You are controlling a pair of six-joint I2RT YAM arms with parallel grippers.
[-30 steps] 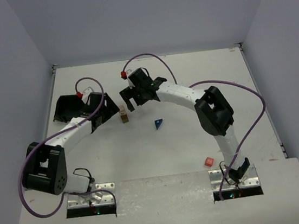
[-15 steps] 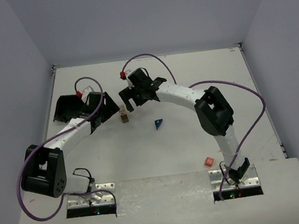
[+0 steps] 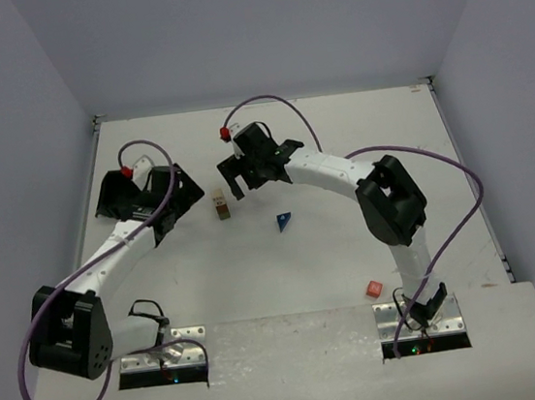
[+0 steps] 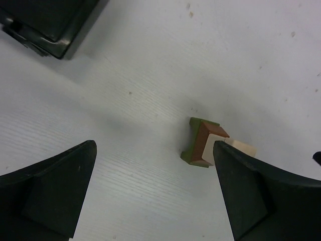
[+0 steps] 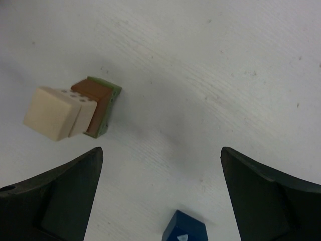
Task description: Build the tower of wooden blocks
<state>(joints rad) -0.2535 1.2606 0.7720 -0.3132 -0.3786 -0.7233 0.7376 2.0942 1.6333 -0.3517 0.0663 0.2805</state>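
Walls (image 3: 13,192) close in the white worktop (image 3: 332,251) on the left, back and right. The stack (image 3: 221,206) stands toward the back, a bit left of the middle, with bare room all around it. It has four blocks: a flat green block (image 5: 111,103) at the bottom, a dark tan cube (image 5: 93,93) on it, and two pale tan cubes (image 5: 52,113) on top, the lower one with small round dots on one side. The blue wedge (image 3: 283,220) lies near the stack but apart from it. The red cube (image 3: 373,288) sits well away, by the right arm's base. The black tray (image 4: 50,25) is near the left edge. The left gripper (image 4: 154,165) is spread wide and empty, left of the stack. The right gripper (image 5: 161,160) is spread wide and empty too, just behind it. The worktop shows fine wood lines.
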